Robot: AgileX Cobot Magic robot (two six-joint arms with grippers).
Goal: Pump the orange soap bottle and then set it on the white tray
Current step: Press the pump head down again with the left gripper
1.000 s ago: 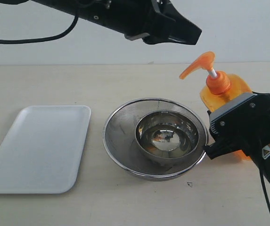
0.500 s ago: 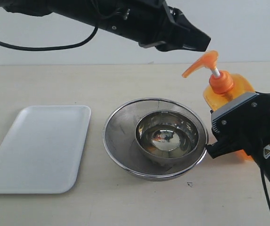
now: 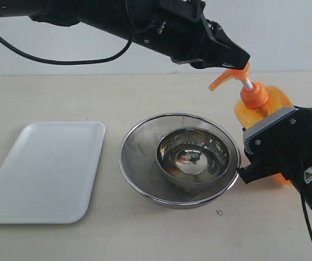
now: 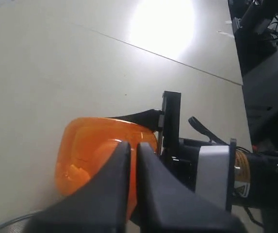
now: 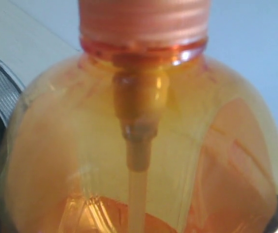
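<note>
Tools on orange soap bottle (image 3: pixel 264 106), right tool (image 3: pixel 267 145) clamping its body, left tool (image 3: pixel 242 57) closed, touching pump

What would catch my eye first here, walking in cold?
The bright orange soap bottle stands out at the right, clasped by the right pincer, with the left pincer shut and poised right at its pump top. Beside it, in the middle, sits a shiny steel strainer with a bowl inside. A white tray lies at the left.
</note>
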